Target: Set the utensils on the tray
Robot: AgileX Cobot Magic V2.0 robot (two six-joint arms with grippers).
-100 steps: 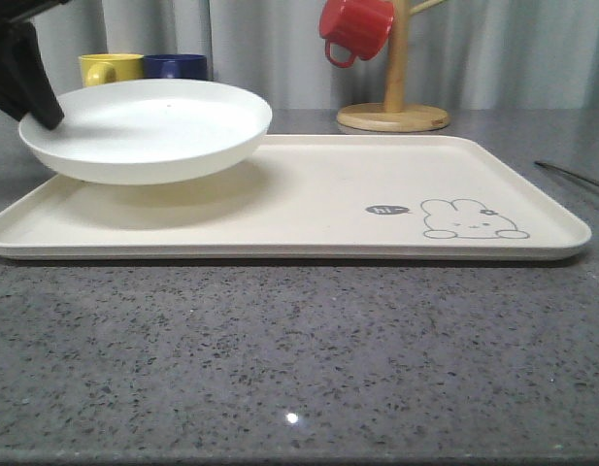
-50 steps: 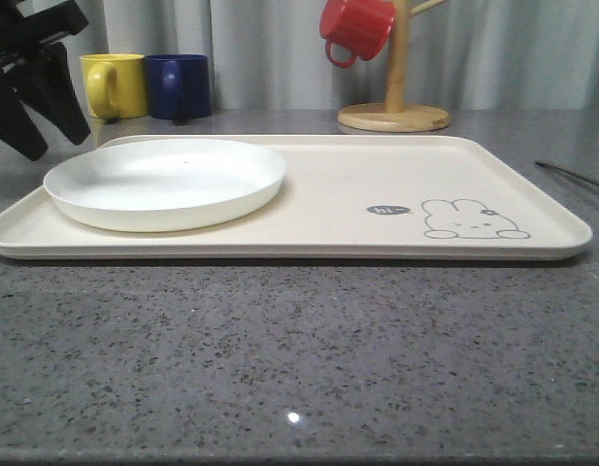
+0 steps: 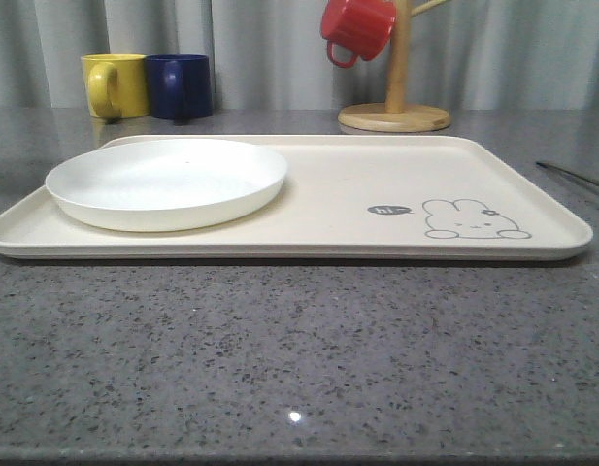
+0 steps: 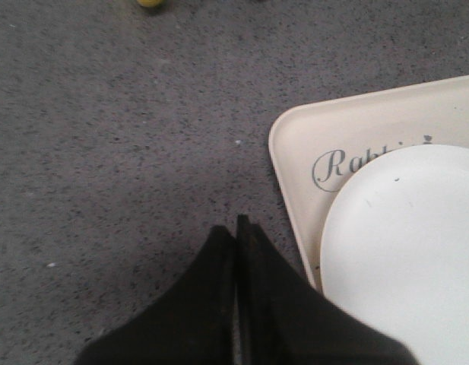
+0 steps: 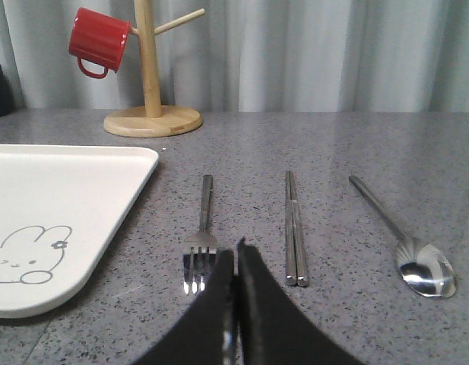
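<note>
The cream tray (image 3: pixel 328 184) with its grey rabbit drawing lies across the middle of the table, and a white plate (image 3: pixel 167 182) rests on its left half. To the right of the tray (image 5: pixel 52 198), on the bare table, lie a silver fork (image 5: pixel 201 236), a pair of chopsticks (image 5: pixel 294 228) and a spoon (image 5: pixel 405 239), side by side. My right gripper (image 5: pixel 236 247) hovers shut and empty between the fork and the chopsticks. My left gripper (image 4: pixel 236 228) is shut and empty over the table just outside the tray's corner (image 4: pixel 295 144), beside the plate (image 4: pixel 405 251).
A yellow mug (image 3: pixel 116 85) and a dark blue mug (image 3: pixel 179 86) stand at the back left. A wooden mug stand (image 3: pixel 394 105) with a red mug (image 3: pixel 355 29) hanging on it is behind the tray. A curtain closes off the back.
The plate went from held above the tray to resting on its left half. The left gripper let go of it and drew away out of the front view.
</note>
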